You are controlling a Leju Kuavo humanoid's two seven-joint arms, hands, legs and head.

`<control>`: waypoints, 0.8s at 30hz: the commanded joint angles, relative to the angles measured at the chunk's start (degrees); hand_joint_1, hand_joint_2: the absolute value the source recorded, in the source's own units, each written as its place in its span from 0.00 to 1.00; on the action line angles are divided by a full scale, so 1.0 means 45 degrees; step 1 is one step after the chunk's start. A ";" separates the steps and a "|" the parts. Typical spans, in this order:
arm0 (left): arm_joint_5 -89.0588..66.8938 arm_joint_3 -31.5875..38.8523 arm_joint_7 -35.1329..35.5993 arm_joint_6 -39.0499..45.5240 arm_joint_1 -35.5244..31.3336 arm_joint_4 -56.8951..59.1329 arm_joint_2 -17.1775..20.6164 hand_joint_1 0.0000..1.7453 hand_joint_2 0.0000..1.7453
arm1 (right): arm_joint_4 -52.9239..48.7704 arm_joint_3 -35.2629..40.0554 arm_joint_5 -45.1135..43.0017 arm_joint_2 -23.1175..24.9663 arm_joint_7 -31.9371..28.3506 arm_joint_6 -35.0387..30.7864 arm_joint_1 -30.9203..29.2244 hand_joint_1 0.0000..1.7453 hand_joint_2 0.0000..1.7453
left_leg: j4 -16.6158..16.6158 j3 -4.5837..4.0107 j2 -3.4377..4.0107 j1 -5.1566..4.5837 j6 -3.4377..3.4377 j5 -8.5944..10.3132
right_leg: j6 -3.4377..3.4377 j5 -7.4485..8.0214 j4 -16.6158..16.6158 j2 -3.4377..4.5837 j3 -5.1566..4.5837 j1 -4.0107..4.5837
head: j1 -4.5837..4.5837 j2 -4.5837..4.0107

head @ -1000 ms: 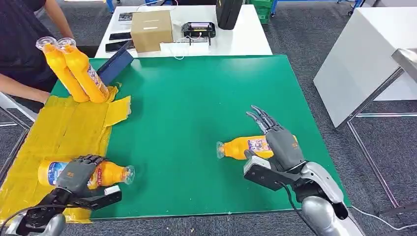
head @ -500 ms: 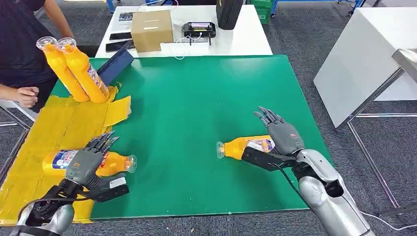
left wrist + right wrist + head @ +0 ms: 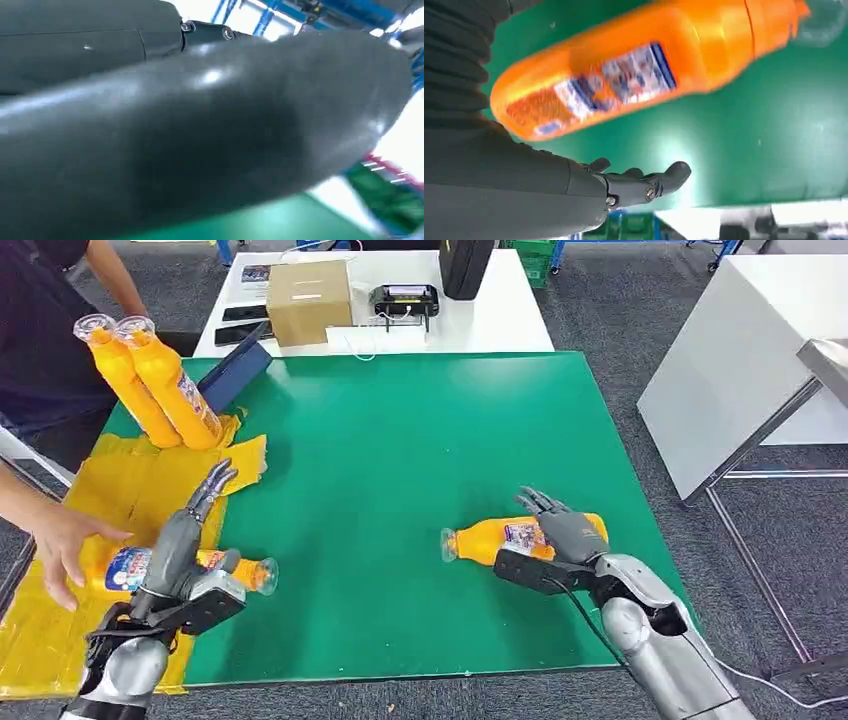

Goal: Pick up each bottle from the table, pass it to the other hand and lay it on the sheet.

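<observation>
An orange bottle [image 3: 485, 540] lies on the green mat [image 3: 400, 440], cap toward the left. My right hand [image 3: 565, 532] rests over its base end with fingers spread, not closed. In the right wrist view the bottle [image 3: 634, 80] lies beside the hand [image 3: 524, 185], whose fingers [image 3: 644, 182] stay apart. A second bottle [image 3: 128, 568] lies on the yellow sheet [image 3: 130, 490], its cap over the mat's edge. My left hand [image 3: 185, 545] stands over it with fingers straight, holding nothing; it is a dark blur [image 3: 200, 130] in the left wrist view. Two more bottles [image 3: 150, 380] lean at the sheet's far end.
A person's hand [image 3: 60, 540] reaches onto the sheet and touches the lying bottle. A blue flat case [image 3: 235, 370] sits at the mat's far left corner. Behind is a white table with a cardboard box [image 3: 307, 300] and a black device [image 3: 403, 300]. Another white table [image 3: 740, 350] stands to the right.
My left hand has lifted away from the bottle on the sheet and raised its fingers. A person's hand has come in to that bottle. My right hand has lowered onto the orange bottle.
</observation>
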 commanded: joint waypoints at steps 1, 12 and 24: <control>0.0509 0.0397 -0.0203 -0.0533 -0.0280 -0.0823 -0.0995 0.00 0.00 | 0.2758 0.1334 0.0663 -0.0694 0.0024 0.0503 -0.1098 0.00 1.00 | 0.0003 0.0025 -0.0007 0.0008 -0.0006 -0.0010 | -0.0010 -0.0003 -0.0007 0.0048 0.0027 0.0003 | 0.0000 0.0000; 0.0573 0.0746 -0.0382 -0.0425 0.0001 -0.0344 -0.0805 0.00 0.00 | 0.2929 0.1149 0.2148 -0.1084 0.0821 0.0190 -0.1094 0.00 1.00 | -0.0002 0.0032 -0.0026 0.0003 -0.0005 -0.0009 | -0.0005 -0.0002 -0.0008 0.0038 0.0028 -0.0002 | 0.0000 0.0000; 0.0698 0.0917 -0.0499 -0.0563 -0.0126 -0.0167 -0.0767 0.00 0.00 | 0.3819 0.0747 0.3198 -0.0820 0.0660 0.0154 -0.0765 0.00 1.00 | -0.0009 0.0063 -0.0047 0.0012 -0.0013 -0.0015 | -0.0016 -0.0010 -0.0020 0.0048 0.0064 0.0002 | -0.0005 0.0000</control>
